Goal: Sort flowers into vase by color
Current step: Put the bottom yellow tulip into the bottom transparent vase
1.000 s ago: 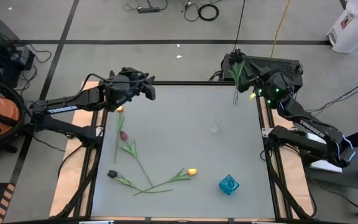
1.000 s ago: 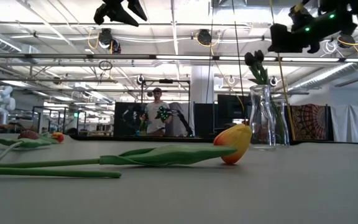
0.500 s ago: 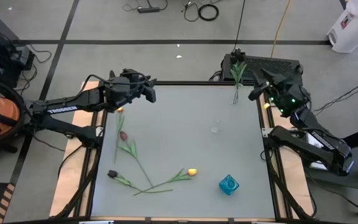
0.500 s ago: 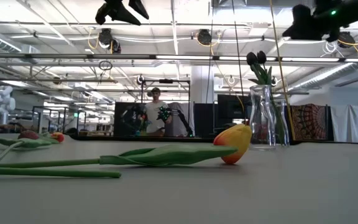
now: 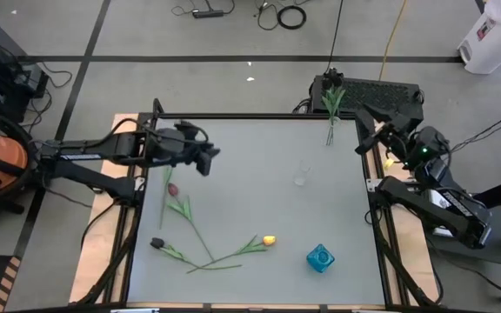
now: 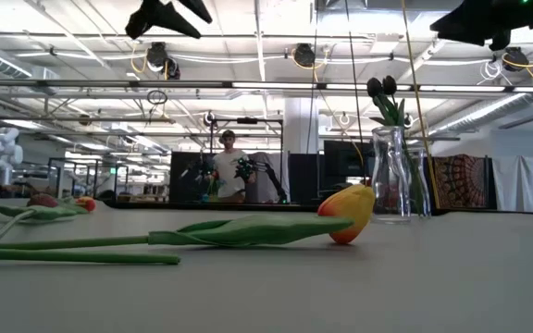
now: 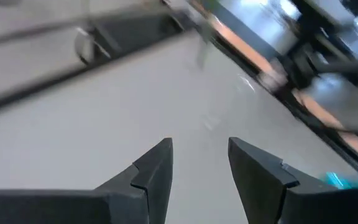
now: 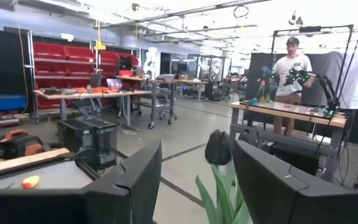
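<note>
- Left gripper (image 5: 205,162): you see it over the table's left half, above the loose tulips; in its wrist view the two dark fingers (image 7: 156,167) stand apart with bare tabletop between them, holding nothing.
- Right gripper (image 5: 374,132): it sits at the table's far right edge, beside the vase; its wrist view shows the fingers (image 8: 143,175) spread wide and empty, with a dark bud and green leaves visible in the gap.
- Clear glass vase (image 6: 397,174): it stands upright near the far right corner and holds two dark purple-black tulips (image 6: 381,89), whose green stems and leaves (image 5: 332,106) rise past the table's far edge in the high view.
- Pinkish red tulip (image 5: 173,189): it lies flat on the left side, just below the left gripper, its long green stem running toward the near edge.
- Yellow tulip with an orange blush (image 5: 269,240): it lies flat near the front centre, its stem reaching left; in the low view its head (image 6: 349,212) is the nearest object.
- Third dark purple-black tulip (image 5: 157,243): it lies at the near left, and its stem meets those of the other two.
- Small yellow bud (image 5: 167,152): you find it at the far left edge, partly hidden under the left arm.
- Turquoise glass vase (image 5: 320,257): it stands near the front right, well apart from the clear one.
- Grey tabletop (image 5: 259,183): it carries all of these.
- Person in a white shirt (image 8: 294,68): stands in the room beyond the table.
</note>
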{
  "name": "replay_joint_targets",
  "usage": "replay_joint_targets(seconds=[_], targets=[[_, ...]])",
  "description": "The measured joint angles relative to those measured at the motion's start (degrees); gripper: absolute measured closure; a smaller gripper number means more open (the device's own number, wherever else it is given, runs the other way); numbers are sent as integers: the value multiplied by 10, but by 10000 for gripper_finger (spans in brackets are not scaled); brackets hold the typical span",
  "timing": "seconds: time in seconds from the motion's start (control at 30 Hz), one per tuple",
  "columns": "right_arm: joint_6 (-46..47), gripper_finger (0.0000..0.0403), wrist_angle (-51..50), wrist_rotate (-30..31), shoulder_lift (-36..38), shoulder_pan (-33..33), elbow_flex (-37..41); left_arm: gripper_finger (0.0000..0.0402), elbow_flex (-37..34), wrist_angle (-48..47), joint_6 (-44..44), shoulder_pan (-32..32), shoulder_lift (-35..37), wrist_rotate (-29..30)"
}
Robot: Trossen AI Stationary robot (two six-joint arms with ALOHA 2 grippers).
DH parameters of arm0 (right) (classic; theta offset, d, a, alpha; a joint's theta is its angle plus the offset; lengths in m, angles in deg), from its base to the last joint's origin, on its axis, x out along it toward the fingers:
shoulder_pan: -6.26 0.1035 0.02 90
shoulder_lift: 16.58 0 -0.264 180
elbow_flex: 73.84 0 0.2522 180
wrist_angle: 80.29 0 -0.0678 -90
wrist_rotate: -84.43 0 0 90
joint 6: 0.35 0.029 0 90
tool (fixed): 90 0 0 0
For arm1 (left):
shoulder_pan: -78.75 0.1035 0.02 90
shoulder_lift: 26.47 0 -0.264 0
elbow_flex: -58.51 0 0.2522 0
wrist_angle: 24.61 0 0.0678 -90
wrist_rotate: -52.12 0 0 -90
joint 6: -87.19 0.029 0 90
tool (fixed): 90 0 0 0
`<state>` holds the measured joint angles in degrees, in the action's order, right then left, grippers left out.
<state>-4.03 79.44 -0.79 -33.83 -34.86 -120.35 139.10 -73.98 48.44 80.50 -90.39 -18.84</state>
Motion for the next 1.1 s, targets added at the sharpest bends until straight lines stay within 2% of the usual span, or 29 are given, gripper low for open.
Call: replay_joint_targets(seconds=[0.17,0.37,0.6,0.8,1.1], targets=[[0,211,-22,-2,-2,0,0,240,0,-22,-1,-33,-15,-96],[0,212,-31,-4,-2,0,0,240,0,-72,-40,-70,-53,-167],[0,212,-33,-4,-2,0,0,240,0,-85,-45,-117,-127,-192],[0,212,-33,-4,-2,0,0,240,1,-50,-60,-161,-200,-225],[0,212,-35,-4,-2,0,0,240,54,-9,-62,-220,-310,-219]])
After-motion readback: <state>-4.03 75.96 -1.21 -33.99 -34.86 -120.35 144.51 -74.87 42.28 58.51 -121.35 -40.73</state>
